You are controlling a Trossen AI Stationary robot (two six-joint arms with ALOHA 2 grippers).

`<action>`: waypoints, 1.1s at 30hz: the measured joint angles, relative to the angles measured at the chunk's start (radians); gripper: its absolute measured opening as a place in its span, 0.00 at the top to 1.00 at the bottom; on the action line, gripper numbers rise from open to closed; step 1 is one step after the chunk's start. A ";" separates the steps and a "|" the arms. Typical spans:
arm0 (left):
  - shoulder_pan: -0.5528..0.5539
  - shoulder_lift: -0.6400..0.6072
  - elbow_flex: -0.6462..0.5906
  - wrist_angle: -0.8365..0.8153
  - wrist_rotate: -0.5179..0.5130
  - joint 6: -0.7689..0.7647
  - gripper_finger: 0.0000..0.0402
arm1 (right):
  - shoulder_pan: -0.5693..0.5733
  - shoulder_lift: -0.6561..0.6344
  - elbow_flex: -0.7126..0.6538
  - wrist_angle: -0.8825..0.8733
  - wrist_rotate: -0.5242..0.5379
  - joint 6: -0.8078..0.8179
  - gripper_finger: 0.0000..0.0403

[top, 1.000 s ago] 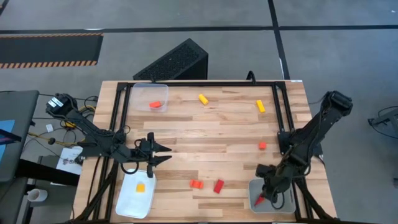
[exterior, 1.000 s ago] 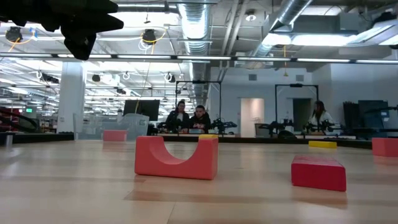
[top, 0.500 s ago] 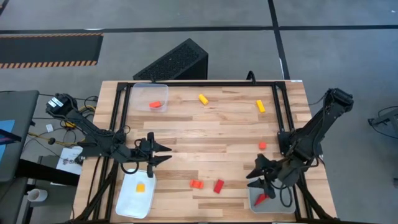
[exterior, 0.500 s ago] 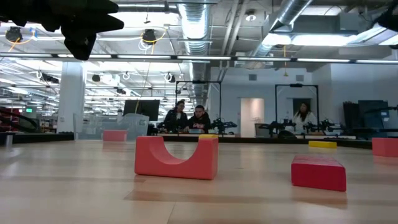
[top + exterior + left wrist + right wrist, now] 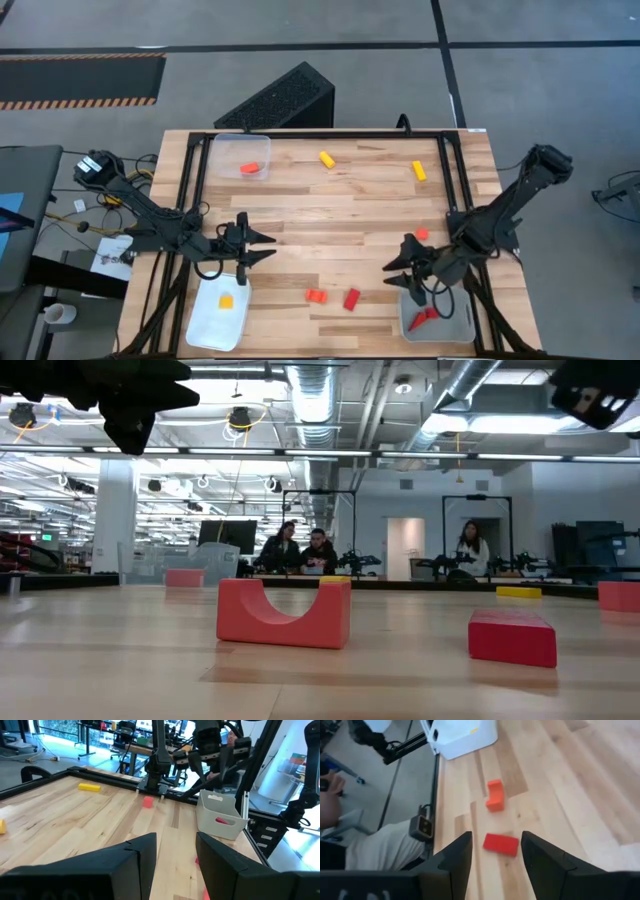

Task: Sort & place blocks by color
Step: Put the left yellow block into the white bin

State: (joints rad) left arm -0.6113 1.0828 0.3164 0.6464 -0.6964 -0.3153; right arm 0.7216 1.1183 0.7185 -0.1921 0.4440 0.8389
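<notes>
My right gripper (image 5: pixel 398 272) hangs open and holds nothing, left of the grey tray (image 5: pixel 455 330), which holds a red block (image 5: pixel 425 318). Its wrist view looks down on a red block (image 5: pixel 501 844) and an orange arch block (image 5: pixel 494 795) lying on the wood. My left gripper (image 5: pixel 262 247) stands open and level at the table's left, above the white tray (image 5: pixel 205 325) that holds a yellow block (image 5: pixel 226 300). Two yellow blocks (image 5: pixel 326 158) (image 5: pixel 418 170) and a small orange cube (image 5: pixel 422 234) lie loose. A clear tray (image 5: pixel 225 150) at the far left holds an orange block (image 5: pixel 250 168).
A black frame (image 5: pixel 330 135) runs along the table's far edge and down both sides. In the low view the arch block (image 5: pixel 284 613) and the red block (image 5: pixel 512 637) stand close to the near edge. People sit in the room beyond the table.
My right gripper has left the grey tray, rising and going toward the table's left and a little toward its far edge, and it has rolled and tipped up from pointing down. The red block stays lying in that tray.
</notes>
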 joint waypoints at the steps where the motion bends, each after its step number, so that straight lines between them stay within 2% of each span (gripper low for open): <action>1: 0.001 0.000 0.000 0.000 0.000 0.000 0.69 | -0.007 0.000 0.000 0.000 0.007 -0.007 0.53; 5: 0.001 0.000 0.000 0.007 0.000 0.000 0.69 | -0.038 0.000 0.000 0.003 0.051 -0.073 0.56; 13: 0.001 0.000 0.000 0.018 0.018 0.000 0.69 | -0.104 0.000 0.000 0.007 0.290 -0.224 0.61; 16: 0.001 -0.002 0.000 0.018 0.019 -0.009 0.69 | -0.144 0.000 0.000 0.016 0.342 -0.255 0.62; 25: 0.029 -0.003 0.000 0.029 0.012 -0.057 0.69 | -0.273 0.000 0.000 0.027 0.317 -0.324 0.62; 33: 0.053 -0.003 0.041 0.022 0.053 -0.026 0.69 | -0.281 0.000 -0.020 0.027 0.291 -0.319 0.62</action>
State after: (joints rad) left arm -0.5578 1.0801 0.3571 0.6681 -0.6438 -0.3409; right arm 0.4408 1.1179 0.6988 -0.1646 0.7349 0.5201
